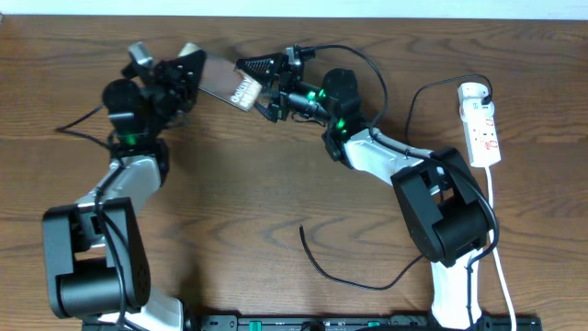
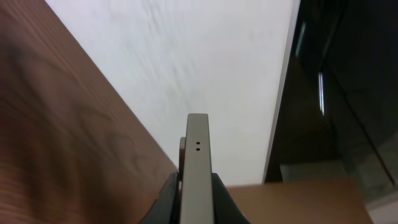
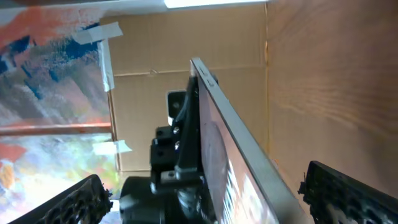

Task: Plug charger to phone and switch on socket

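Note:
My left gripper [image 1: 197, 77] is shut on the phone [image 1: 225, 83], a dark brown slab with pale lettering, and holds it above the table at the back. In the left wrist view the phone's thin edge [image 2: 198, 155] stands between the jaws [image 2: 198, 202]. My right gripper [image 1: 265, 89] is open, with its fingers on either side of the phone's lettered end. The right wrist view shows the phone [image 3: 227, 155] between the spread fingers [image 3: 214, 199]. The charger cable [image 1: 363, 283] lies on the table with its loose tip [image 1: 302, 230] near the middle. Its adapter [image 1: 476, 92] sits in the white socket strip [image 1: 484, 129] at the right.
The strip's white cord [image 1: 501, 248] runs down the right side to the front edge. A cardboard wall [image 3: 186, 37] stands at the left side of the table. The right arm's elbow hides part of the charger cable.

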Controlling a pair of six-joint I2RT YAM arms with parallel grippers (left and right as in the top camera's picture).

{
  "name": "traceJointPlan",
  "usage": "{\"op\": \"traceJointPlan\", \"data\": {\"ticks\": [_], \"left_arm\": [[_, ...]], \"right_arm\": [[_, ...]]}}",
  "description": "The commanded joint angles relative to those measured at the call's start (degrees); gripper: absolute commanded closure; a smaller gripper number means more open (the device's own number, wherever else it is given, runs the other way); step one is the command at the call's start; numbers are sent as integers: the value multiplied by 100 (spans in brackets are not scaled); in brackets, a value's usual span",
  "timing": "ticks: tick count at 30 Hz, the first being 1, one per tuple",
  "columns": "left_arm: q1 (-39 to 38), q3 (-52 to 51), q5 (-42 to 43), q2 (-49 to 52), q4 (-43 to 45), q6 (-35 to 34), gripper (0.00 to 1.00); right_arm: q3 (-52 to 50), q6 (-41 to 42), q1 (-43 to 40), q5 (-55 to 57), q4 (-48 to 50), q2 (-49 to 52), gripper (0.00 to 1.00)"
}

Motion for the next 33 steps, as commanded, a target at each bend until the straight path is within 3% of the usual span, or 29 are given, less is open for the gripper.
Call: {"op": "traceJointPlan", "data": {"ticks": [1,5,9,13,18,25,33], "left_arm": [[610,15,310,-11,127,-293,93],[1425,15,911,-11,553,-761,93],[2124,15,1508,-11,1294,-1246,93],[2542,15,1867,-11,1803,-1587,93],[2636,15,2070,-13,1838,-1600,93],[2629,15,2098,-13,1838,-1593,93],[2625,15,2264,-13,1836,-1471,93]], "right_arm": [[81,-1287,-216,0,9,-57,1],[116,-2597,-409,-509,-131,-61,1],[614,-3381,-588,-1025,-1718,-72,1],[1631,-4933,-546,-691,-4614,-72,1],[3099,-6575,-258,1091,-8159,-72,1],[3687,-6964,424,3501,-11068,-63,1],[2977,-6970,1274,3685,-12456,-57,1]]}}
